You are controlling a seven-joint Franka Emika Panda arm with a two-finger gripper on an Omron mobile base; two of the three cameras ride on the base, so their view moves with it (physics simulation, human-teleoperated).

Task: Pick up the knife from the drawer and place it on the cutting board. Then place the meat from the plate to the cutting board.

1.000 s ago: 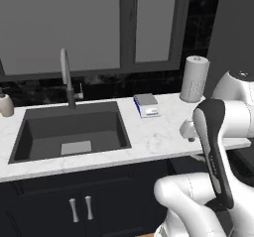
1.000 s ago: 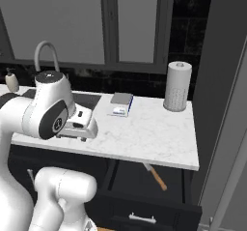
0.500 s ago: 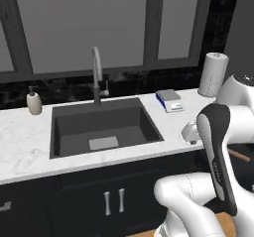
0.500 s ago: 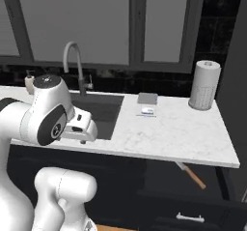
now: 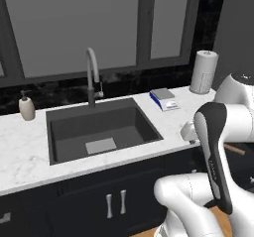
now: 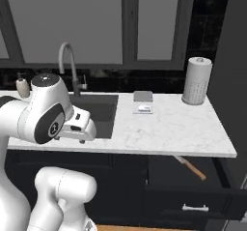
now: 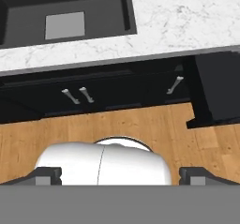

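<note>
Shifted view since earlier: base repositioned. Claw point(image 7: 120, 175) fully open, empty. Risk: clipping counter point(image 6: 183, 128) edge when reaching knife point(image 6: 190, 166) in drawer point(image 6: 193, 198).

Marble counter point(image 6: 183, 128), dark windows point(image 5: 74, 28), wood floor point(image 7: 140, 129)

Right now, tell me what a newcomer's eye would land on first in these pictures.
The dark sink sunk in the white marble counter, with a curved faucet behind it, dominates the middle. At the counter's right end stands a paper towel roll. Below that end the drawer stands pulled out, the brown-handled knife lying inside.
</note>
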